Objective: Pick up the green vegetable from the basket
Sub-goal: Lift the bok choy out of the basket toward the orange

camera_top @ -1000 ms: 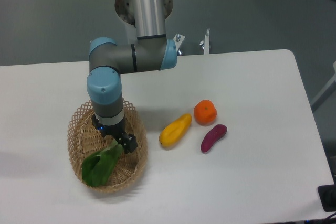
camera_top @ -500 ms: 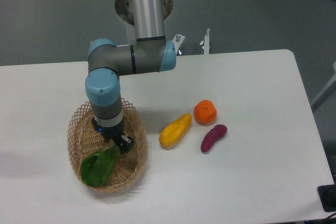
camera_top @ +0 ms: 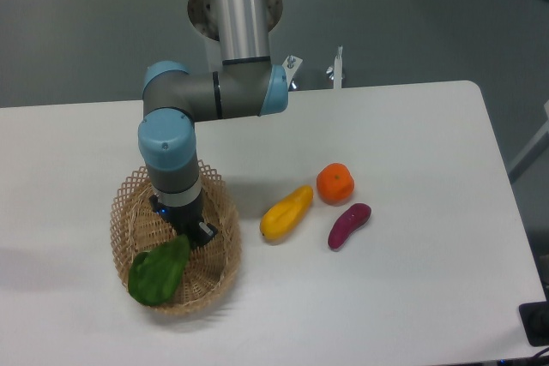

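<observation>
The green vegetable (camera_top: 159, 270) is a dark green leafy piece at the front left of the tan wicker basket (camera_top: 127, 205), and its leaf tip reaches over the basket's front rim. My gripper (camera_top: 194, 236) points down into the basket, right at the vegetable's upper right end. It appears shut on that stem end, which is hidden under the fingers. The arm's wrist stands upright over the middle of the basket.
On the white table to the right of the basket lie a yellow elongated vegetable (camera_top: 286, 213), an orange fruit (camera_top: 335, 183) and a purple eggplant-like piece (camera_top: 348, 225). The table's right edge is at the far right.
The gripper has shifted a little to the left inside the basket. The green vegetable moved left with it, and its pale stem end no longer shows.
</observation>
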